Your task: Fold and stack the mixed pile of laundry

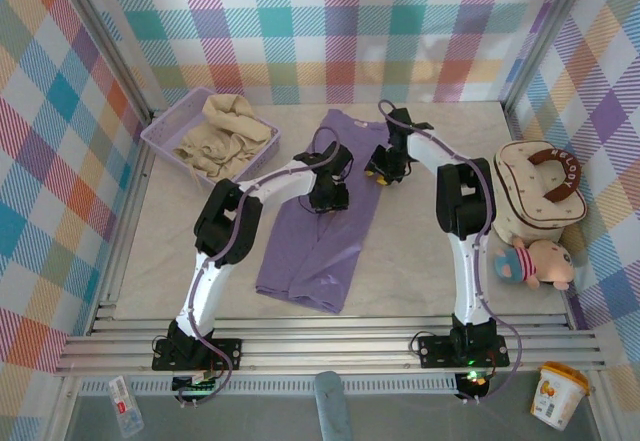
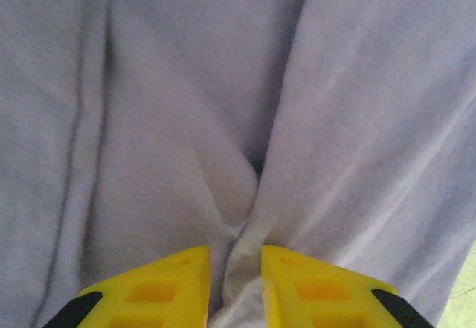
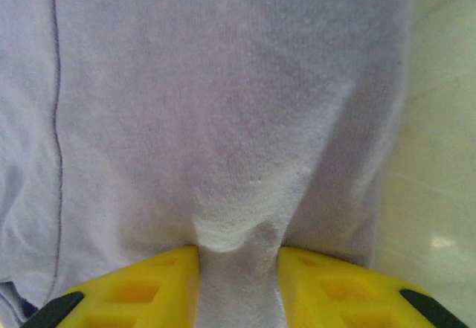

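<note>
The lavender T-shirt (image 1: 318, 246) lies flat on the counter (image 1: 400, 261) at centre frame. Its long axis runs from lower centre up toward the back wall, leaning slightly right. A small pale label near its upper end is too small to read. The left pincer (image 1: 328, 199) pinches a raised fold at mid-shirt, and the right pincer (image 1: 380, 173) pinches cloth at the right edge. The arms hide part of the upper half. At upper left, the cream shirt (image 1: 225, 136) lies crumpled in the lavender basket (image 1: 172, 126), its direction unclear.
</note>
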Action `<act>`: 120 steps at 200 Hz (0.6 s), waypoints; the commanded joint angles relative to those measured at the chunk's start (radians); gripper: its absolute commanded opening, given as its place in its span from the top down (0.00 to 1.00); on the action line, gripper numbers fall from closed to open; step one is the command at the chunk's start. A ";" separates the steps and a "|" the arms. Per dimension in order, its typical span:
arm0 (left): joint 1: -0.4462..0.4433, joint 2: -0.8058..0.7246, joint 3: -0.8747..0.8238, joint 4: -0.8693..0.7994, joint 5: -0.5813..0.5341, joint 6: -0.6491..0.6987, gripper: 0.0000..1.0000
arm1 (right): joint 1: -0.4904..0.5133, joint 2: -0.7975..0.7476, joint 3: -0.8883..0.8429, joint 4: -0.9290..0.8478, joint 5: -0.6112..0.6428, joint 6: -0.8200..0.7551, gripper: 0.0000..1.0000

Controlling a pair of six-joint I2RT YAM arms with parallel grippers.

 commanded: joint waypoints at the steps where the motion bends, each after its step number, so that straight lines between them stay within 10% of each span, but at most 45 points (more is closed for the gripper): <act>1: -0.014 0.032 -0.004 -0.010 0.017 -0.013 0.81 | -0.017 0.103 0.072 -0.039 0.060 -0.009 0.64; 43: -0.010 0.113 0.146 -0.083 -0.003 0.006 0.87 | -0.071 0.270 0.416 -0.166 0.044 -0.062 0.63; 65: -0.002 0.128 0.287 -0.158 -0.021 0.005 0.71 | -0.080 0.235 0.478 -0.175 0.027 -0.132 0.59; 87: 0.020 0.103 0.373 -0.210 -0.021 0.000 0.45 | -0.081 0.102 0.382 -0.173 0.014 -0.199 0.53; 120: 0.049 -0.011 0.290 -0.229 -0.037 0.003 0.38 | -0.066 -0.178 0.002 -0.090 -0.026 -0.221 0.50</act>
